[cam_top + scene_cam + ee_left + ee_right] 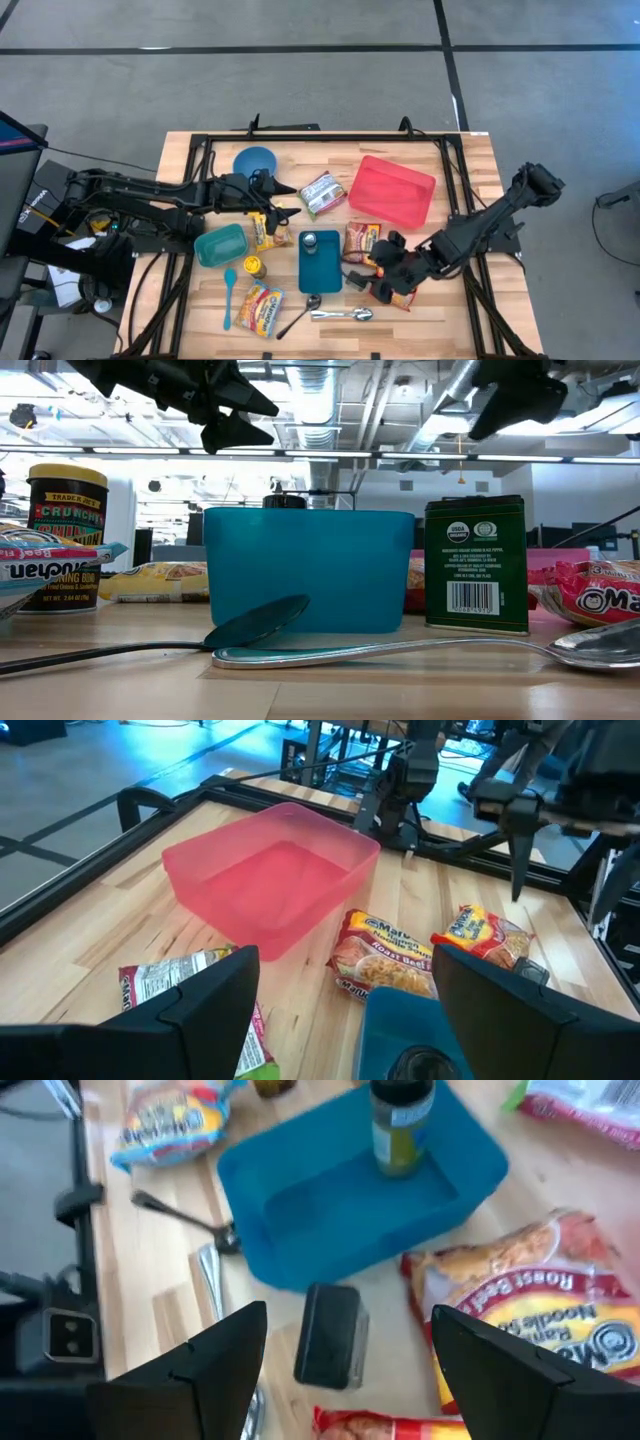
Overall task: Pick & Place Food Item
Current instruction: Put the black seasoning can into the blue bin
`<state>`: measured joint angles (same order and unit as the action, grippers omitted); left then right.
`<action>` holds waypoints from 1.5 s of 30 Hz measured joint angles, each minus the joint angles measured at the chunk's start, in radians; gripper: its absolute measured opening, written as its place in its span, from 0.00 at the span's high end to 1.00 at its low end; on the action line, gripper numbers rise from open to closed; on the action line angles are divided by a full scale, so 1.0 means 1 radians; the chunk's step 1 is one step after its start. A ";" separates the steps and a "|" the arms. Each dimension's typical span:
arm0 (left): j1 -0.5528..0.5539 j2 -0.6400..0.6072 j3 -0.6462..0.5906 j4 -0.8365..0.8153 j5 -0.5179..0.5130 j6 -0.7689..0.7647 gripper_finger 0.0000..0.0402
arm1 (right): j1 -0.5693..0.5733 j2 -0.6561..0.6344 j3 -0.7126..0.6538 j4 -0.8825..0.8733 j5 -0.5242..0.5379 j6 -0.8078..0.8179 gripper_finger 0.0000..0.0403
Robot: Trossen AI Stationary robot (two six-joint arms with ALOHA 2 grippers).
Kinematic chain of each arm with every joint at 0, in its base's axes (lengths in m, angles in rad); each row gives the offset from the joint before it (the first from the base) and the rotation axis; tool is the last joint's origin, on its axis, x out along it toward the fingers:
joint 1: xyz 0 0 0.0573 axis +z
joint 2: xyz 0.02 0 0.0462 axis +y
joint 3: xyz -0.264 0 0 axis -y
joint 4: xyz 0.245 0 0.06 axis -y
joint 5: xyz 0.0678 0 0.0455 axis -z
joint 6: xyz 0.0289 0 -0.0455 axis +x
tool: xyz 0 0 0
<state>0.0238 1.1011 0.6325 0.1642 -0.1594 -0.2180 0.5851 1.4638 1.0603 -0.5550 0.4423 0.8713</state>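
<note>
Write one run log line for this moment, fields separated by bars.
left gripper: fingers open, holds nothing, beside blue plate | right gripper: fingers open, holds nothing, over noodle packets | blue bin: contains one jar

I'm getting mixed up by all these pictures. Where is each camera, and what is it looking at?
High view: above, looking straight down on the table and both arms.
Low view: at tabletop height, facing the blue bin; arms overhead.
Left wrist view: on the left arm, facing the pink bin; own fingers below.
Right wrist view: on the right arm, over the blue bin; own fingers below.
Shared: blue bin.
</note>
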 joint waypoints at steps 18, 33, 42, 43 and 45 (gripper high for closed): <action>0.000 0.000 0.000 -0.002 0.000 0.000 0.27 | 0.001 0.327 0.270 -0.291 -0.026 0.012 0.31; 0.000 0.000 0.000 0.000 0.000 0.000 0.27 | -0.004 0.355 0.297 -0.339 -0.048 0.011 0.31; 0.000 0.000 0.000 0.000 0.000 0.000 0.27 | -0.018 0.355 0.297 -0.341 -0.050 -0.007 0.31; 0.000 0.000 0.000 0.000 0.000 0.000 0.27 | -0.020 0.355 0.297 -0.341 -0.051 -0.007 0.31; 0.000 0.000 0.000 0.000 0.000 0.000 0.27 | -0.024 0.355 0.296 -0.341 -0.051 -0.011 0.31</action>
<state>0.0238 1.1015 0.6323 0.1646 -0.1593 -0.2180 0.5608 1.8191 1.3567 -0.8961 0.3910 0.8598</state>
